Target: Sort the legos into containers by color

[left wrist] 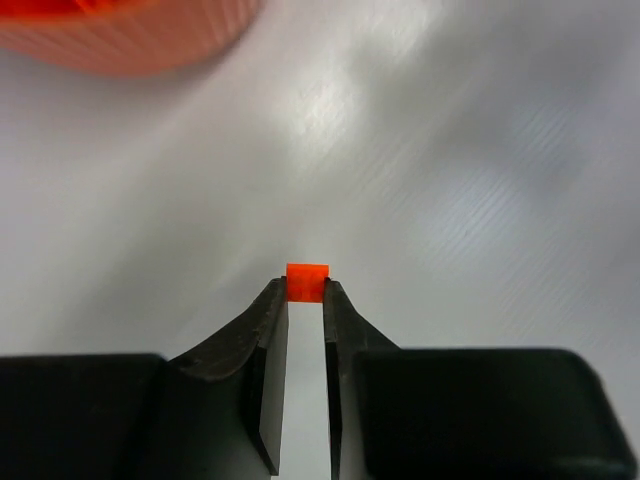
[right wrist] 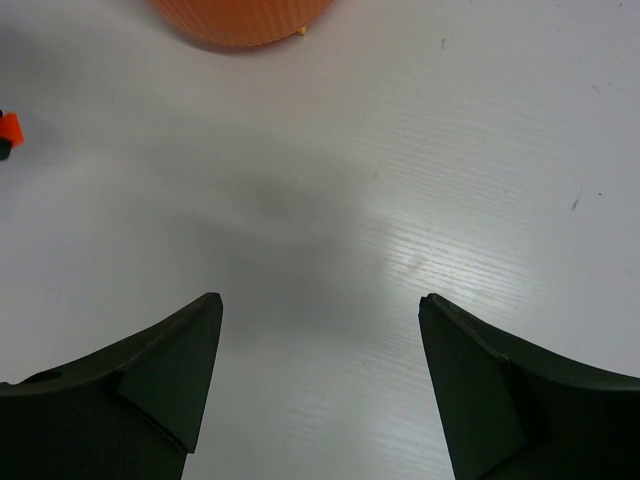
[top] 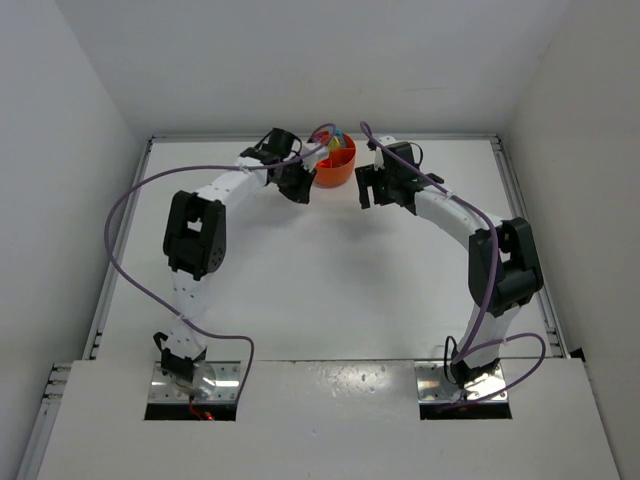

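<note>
Overhead, we see the round orange dish at the far middle of the table, holding yellow and cyan legos; we cannot tell which compartments they sit in. Its wall is finely ribbed. Our left gripper pinches a small square orange piece near the dish. Our right gripper hangs wide open, holding nothing.

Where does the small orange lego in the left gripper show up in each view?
Top external: too small to make out, at the left gripper.
Left wrist: centre, orange lego pinched between the fingertips.
Right wrist: far left edge, apparently the same piece.
Shared landmark: the orange dish, in all three.
</note>
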`<control>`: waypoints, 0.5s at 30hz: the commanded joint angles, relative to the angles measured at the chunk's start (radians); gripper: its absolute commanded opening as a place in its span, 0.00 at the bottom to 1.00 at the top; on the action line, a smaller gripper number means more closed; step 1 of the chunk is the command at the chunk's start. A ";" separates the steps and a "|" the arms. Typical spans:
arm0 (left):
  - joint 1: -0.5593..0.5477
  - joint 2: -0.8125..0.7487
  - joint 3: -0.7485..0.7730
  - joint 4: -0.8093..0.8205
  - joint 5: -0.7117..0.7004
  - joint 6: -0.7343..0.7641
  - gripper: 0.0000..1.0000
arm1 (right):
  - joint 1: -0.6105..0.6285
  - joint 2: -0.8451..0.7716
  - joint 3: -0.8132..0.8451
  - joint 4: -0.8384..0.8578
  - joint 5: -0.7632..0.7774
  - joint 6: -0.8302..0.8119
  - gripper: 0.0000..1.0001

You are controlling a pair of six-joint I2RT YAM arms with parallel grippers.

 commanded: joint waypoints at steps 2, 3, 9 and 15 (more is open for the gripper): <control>0.028 -0.074 0.058 0.161 0.054 -0.156 0.00 | -0.003 -0.043 0.004 0.044 0.018 0.003 0.80; 0.028 -0.074 0.058 0.176 0.054 -0.187 0.00 | -0.003 -0.043 0.004 0.044 0.019 0.003 0.80; 0.037 -0.019 0.139 0.264 0.021 -0.267 0.00 | -0.003 -0.043 -0.006 0.054 0.019 0.003 0.80; 0.037 0.017 0.205 0.282 -0.009 -0.287 0.00 | -0.003 -0.034 -0.006 0.054 0.019 0.003 0.80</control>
